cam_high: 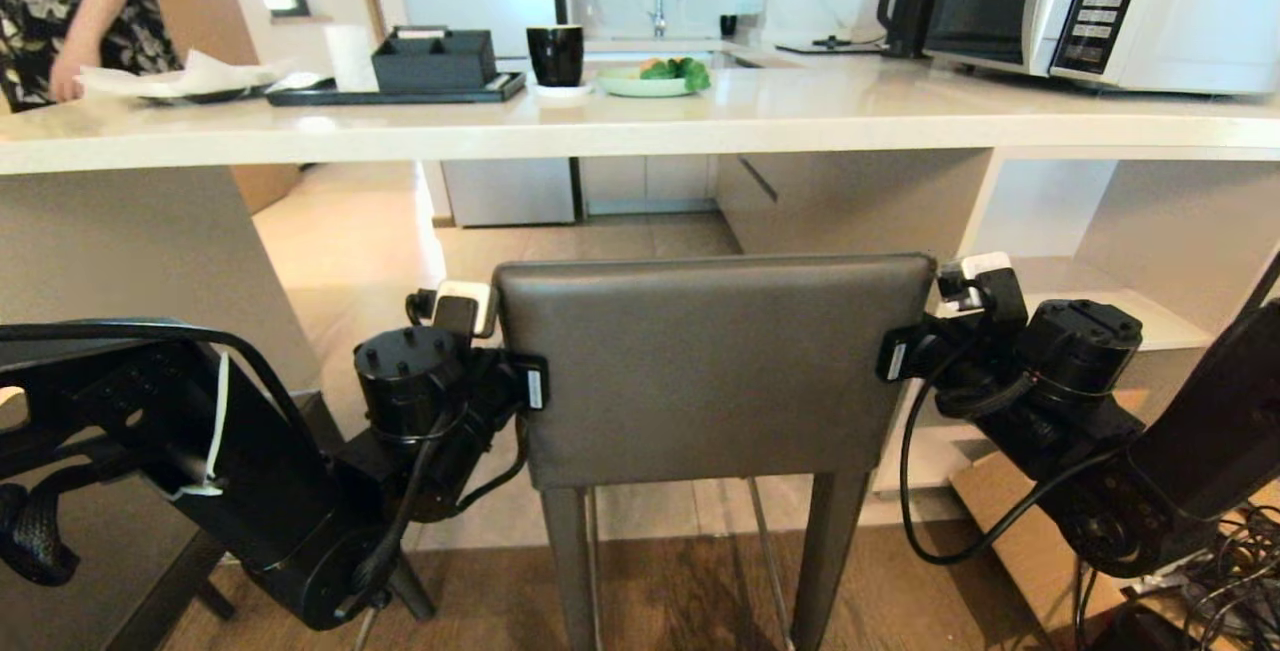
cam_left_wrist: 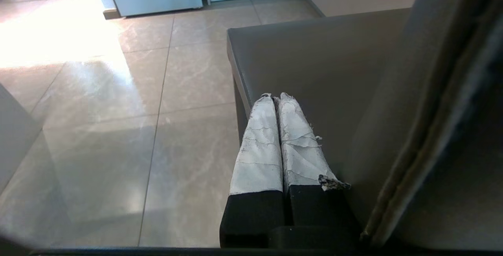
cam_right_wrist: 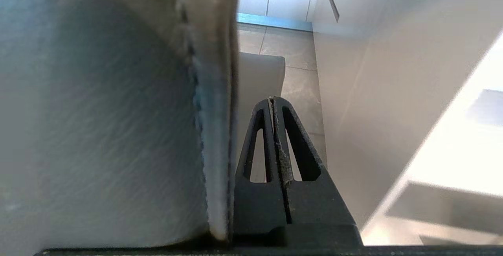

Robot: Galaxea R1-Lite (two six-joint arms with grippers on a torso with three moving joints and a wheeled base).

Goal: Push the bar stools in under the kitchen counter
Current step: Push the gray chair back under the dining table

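A dark grey leather bar stool [cam_high: 715, 371] with a low rectangular backrest is seen near the thick white stone kitchen counter [cam_high: 640, 126], its seat beneath the slab's near edge. The left gripper [cam_left_wrist: 277, 96] is pressed shut beside the backrest's left edge; the right gripper [cam_right_wrist: 272, 99] is likewise closed at its right edge, nothing being held.

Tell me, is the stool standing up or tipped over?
Standing up. The stool has a level backrest and straight legs on the floor, below the counter.
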